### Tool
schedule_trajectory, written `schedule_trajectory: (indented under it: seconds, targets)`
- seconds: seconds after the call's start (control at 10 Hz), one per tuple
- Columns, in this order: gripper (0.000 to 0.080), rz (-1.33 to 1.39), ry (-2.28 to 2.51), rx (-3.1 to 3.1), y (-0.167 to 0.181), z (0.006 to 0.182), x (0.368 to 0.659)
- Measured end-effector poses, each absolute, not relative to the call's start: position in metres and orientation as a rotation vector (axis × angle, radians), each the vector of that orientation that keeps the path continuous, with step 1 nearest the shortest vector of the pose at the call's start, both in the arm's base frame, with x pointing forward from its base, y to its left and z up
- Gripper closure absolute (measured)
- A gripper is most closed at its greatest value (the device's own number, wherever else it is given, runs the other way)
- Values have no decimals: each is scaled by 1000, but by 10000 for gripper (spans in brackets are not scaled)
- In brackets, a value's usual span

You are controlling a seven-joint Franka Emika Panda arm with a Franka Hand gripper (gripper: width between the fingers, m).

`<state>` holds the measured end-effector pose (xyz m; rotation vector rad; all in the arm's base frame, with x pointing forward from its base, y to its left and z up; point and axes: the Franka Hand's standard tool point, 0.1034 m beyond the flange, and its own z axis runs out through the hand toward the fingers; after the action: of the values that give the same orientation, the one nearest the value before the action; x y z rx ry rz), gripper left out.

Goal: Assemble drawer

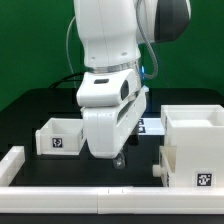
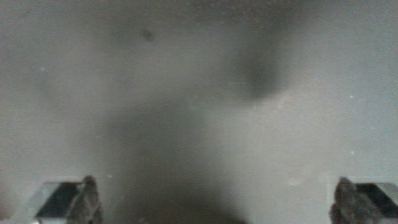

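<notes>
The tall boxy white housing [image 1: 194,146] stands at the exterior view's right, a square tag on its front. One small open-topped white tray [image 1: 60,136] sits at the exterior view's left, also tagged. My gripper [image 1: 117,156] hangs low over the dark table between them, close to the surface and touching neither. In the wrist view the two fingertips [image 2: 80,200] stand far apart at the picture's edges with nothing between them, so my gripper [image 2: 217,205] is open and empty. Below it only blurred grey surface shows.
Long low white border rails [image 1: 90,200] run along the table's near edge and its left side. The marker board [image 1: 150,126] lies behind the gripper, mostly hidden by the arm. A green backdrop stands behind.
</notes>
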<state>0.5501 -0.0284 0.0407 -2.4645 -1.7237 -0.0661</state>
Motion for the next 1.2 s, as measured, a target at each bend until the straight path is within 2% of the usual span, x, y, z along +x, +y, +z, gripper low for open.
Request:
schedule_trajectory:
  seconds: [0.2, 0.3, 0.8, 1.1, 1.2]
  targets:
    - [150, -69, -1727, -2505, -54, 67, 511]
    - [150, -81, -1672, -2540, -64, 70, 497]
    - [150, -80, -1638, -2554, -68, 67, 497]
    - [150, -68, -1954, -2305, -111, 65, 450]
    - [150, -66, -1948, -2308, -118, 65, 446]
